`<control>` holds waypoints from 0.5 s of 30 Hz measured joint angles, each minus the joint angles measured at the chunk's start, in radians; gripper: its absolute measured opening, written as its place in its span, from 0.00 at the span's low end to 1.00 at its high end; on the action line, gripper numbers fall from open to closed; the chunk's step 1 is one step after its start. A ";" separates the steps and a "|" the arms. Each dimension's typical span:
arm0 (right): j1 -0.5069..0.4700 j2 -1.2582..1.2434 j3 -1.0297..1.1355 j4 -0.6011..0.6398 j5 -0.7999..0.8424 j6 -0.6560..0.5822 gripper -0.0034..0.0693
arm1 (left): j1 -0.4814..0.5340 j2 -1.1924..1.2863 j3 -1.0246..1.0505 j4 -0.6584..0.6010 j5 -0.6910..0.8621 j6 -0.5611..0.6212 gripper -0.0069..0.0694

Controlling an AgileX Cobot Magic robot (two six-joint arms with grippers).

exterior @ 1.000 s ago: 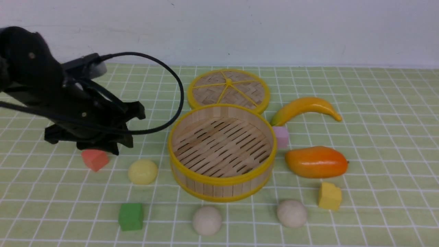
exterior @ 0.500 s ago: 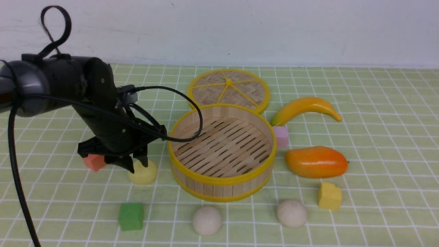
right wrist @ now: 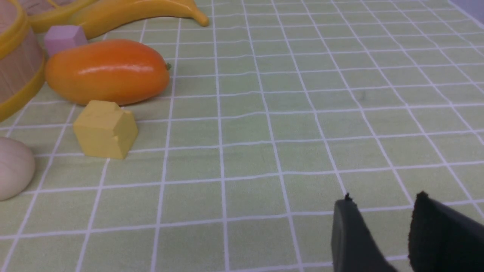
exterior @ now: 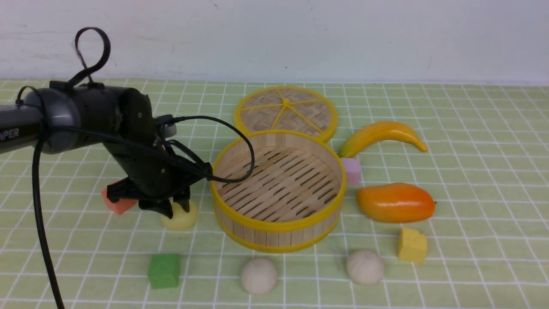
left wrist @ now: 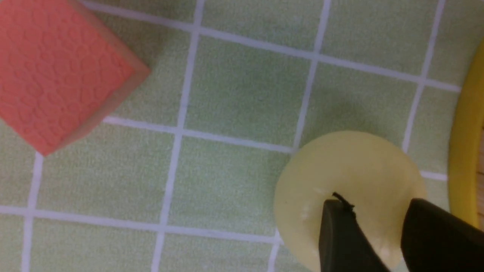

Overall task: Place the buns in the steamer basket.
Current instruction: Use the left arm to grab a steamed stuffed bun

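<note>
The pale yellow bun (exterior: 183,219) lies on the cloth just left of the steamer basket (exterior: 278,226). My left gripper (exterior: 176,209) hangs right over that bun, jaws slightly apart and narrower than the bun; in the left wrist view the gripper (left wrist: 374,202) has its fingertips above the bun's (left wrist: 348,166) top, beside the basket's rim (left wrist: 463,151). Two beige buns (exterior: 258,275) (exterior: 365,267) lie in front of the basket, which is empty. My right gripper (right wrist: 383,198) is slightly open and empty above bare cloth, far from the beige bun (right wrist: 13,172).
A woven lid (exterior: 286,111) lies behind the basket. A red cube (exterior: 118,204) is left of my left gripper and a green cube (exterior: 163,270) in front. A banana (exterior: 381,135), pink cube (exterior: 351,171), mango (exterior: 395,202) and yellow cube (exterior: 412,245) lie right of the basket.
My left arm has swung right and down, from behind the red cube to directly over the pale yellow bun. Nothing else has moved.
</note>
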 joint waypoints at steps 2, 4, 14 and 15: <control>0.000 0.000 0.000 0.000 0.000 0.000 0.38 | 0.000 0.007 -0.001 0.000 0.004 0.001 0.40; 0.000 0.000 0.000 0.000 0.000 0.000 0.38 | 0.000 0.008 -0.001 0.000 0.004 0.004 0.40; 0.000 0.000 0.000 0.000 0.000 0.000 0.38 | 0.001 0.008 -0.002 0.009 0.018 0.027 0.11; 0.000 0.000 0.000 0.000 0.000 0.000 0.38 | 0.001 0.008 -0.002 0.009 0.019 0.027 0.10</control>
